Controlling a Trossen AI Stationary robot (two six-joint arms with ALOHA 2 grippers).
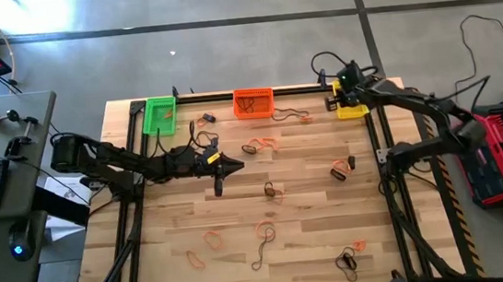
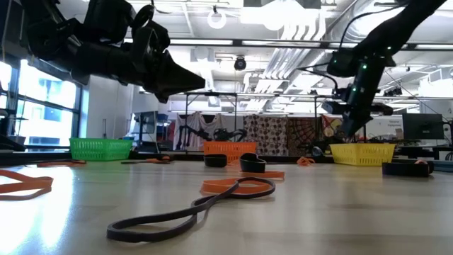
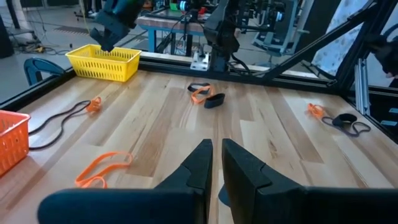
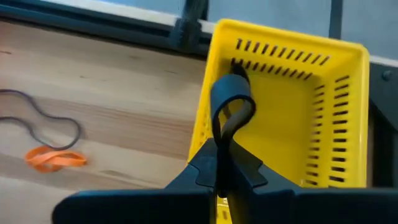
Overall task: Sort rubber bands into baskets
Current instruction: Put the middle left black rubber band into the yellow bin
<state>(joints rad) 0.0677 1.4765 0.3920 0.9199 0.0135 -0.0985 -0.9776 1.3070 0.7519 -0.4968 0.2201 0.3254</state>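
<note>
Black rubber band [image 4: 231, 106] in right gripper [image 4: 225, 163], ends hidden.

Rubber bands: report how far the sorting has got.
Done: the green basket and orange basket each show a band inside. In hand: the right claw is shut on a black rubber band over the yellow basket. Left: many loose bands lie on the table; the left claw hovers mid-table.

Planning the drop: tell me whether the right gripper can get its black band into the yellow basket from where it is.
Probably yes: the right gripper, shut on a black rubber band, hangs over the yellow basket, whose open top looks unobstructed.
</note>
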